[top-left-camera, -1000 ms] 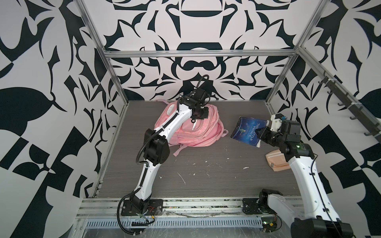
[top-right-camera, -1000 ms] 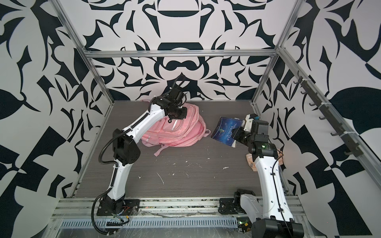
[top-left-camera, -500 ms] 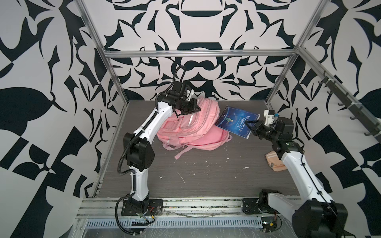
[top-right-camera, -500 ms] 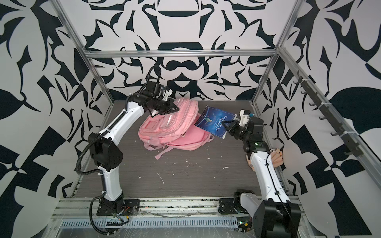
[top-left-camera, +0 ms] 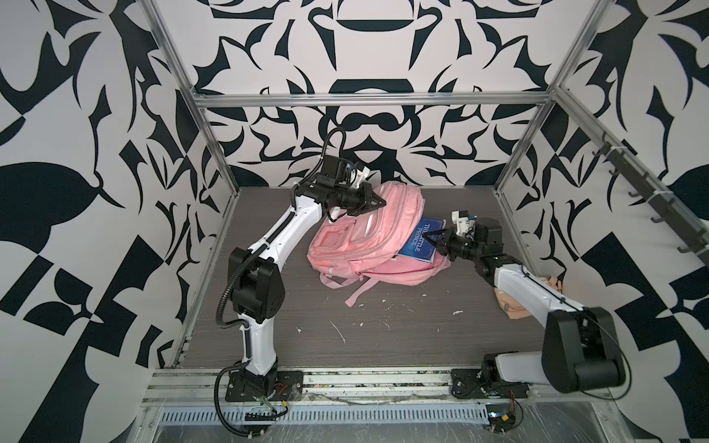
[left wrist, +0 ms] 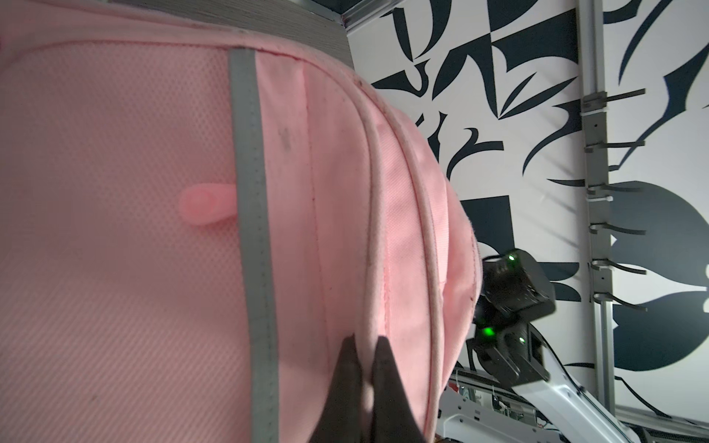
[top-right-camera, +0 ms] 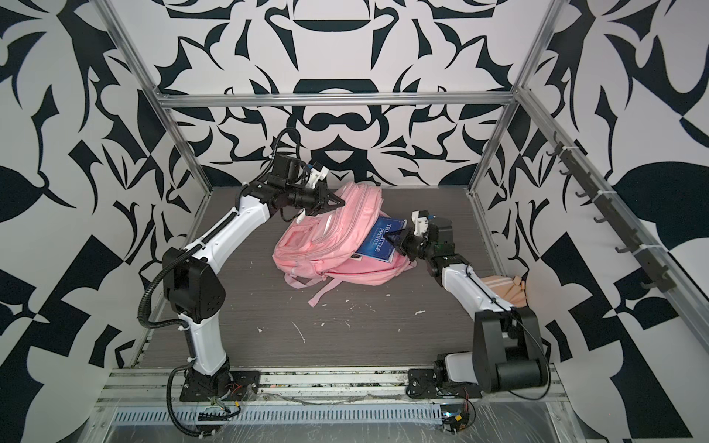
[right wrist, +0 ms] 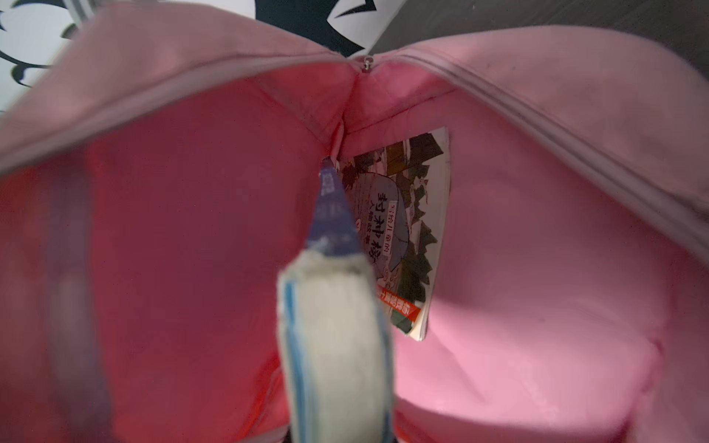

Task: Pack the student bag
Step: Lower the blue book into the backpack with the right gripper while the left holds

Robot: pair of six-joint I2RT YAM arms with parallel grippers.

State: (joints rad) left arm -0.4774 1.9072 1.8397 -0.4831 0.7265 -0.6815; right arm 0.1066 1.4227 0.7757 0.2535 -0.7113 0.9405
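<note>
The blue book [top-left-camera: 416, 249] reads "THE LITTLE PRINCE"; the illustrated book [right wrist: 403, 230] reads "封神榜".

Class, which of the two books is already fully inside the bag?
The illustrated book with Chinese characters, deep inside the student bag; the blue book sticks out, held by the right gripper.

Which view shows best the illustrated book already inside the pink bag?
The right wrist view: it looks into the open student bag, where the illustrated book lies. Both top views show only a little of the bag's inside, and the left wrist view only its outside.
</note>
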